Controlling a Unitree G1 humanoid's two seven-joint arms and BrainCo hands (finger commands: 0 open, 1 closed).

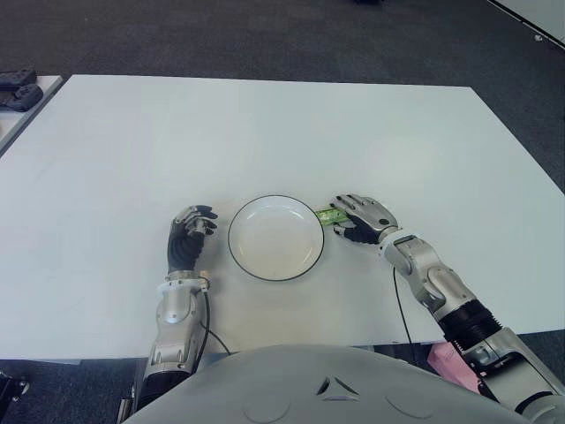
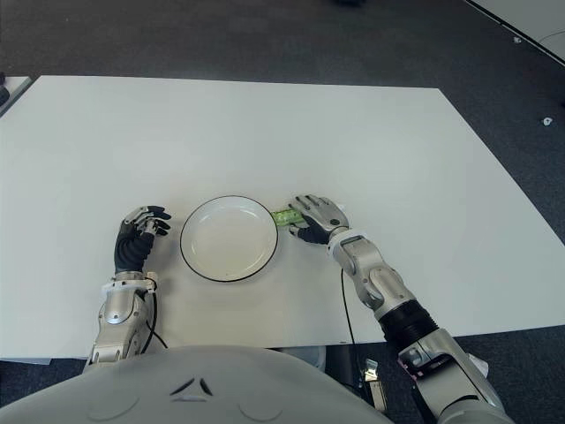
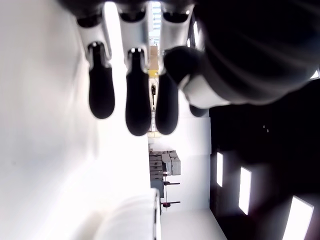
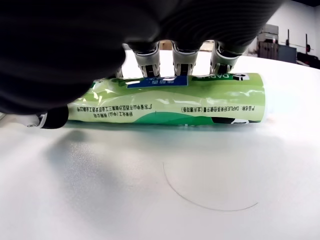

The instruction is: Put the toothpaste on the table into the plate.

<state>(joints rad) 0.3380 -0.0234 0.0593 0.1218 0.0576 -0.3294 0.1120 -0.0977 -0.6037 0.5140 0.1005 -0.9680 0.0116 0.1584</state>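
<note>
I can read "DARLIE" on the green plastic toothpaste tube (image 4: 170, 100); the lines of small Chinese print along it are too fine for me.

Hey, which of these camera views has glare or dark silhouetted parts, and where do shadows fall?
Left wrist view: backlit, the left hand reads as a dark silhouette against the blown-out white table. Right wrist view: the right hand is a dark mass over the toothpaste, which casts a soft shadow on the table. Eye views: even light, and the plate shows only small glints.
</note>
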